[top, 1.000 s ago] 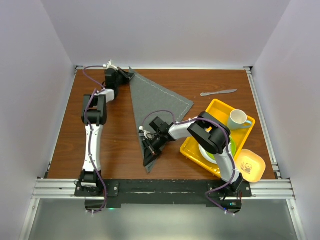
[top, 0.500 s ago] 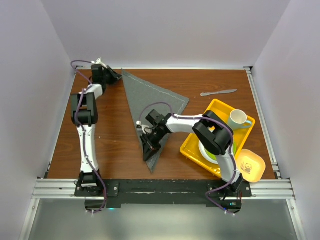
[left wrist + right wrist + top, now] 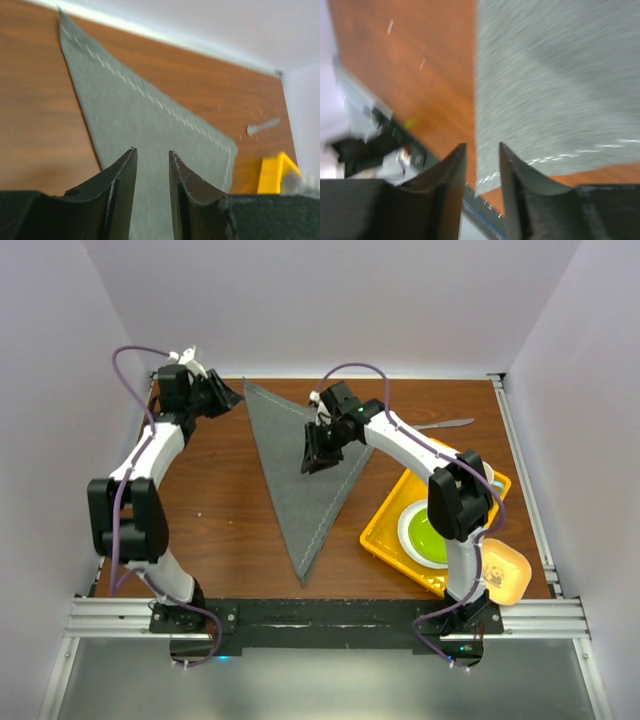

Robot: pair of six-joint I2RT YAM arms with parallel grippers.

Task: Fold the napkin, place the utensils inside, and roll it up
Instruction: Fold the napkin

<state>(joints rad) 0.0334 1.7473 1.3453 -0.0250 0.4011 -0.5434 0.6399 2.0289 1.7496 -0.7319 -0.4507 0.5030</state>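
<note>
Quick rundown of the extra stuff on your brown wood table (image 3: 220,530). There's a yellow tray (image 3: 385,532) to the right of your right claw (image 3: 310,466) and nearer the bases, well apart from it. In the tray sits a white plate (image 3: 430,537) with a green middle, partly covered on its right side. Farther from the claw, off the tray's near-right corner, is a small yellow bowl (image 3: 505,572) with a little picture inside. I can't tell if it touches the tray. A metal rail (image 3: 330,612) runs along the near edge, with pale walls (image 3: 320,300) all round.
</note>
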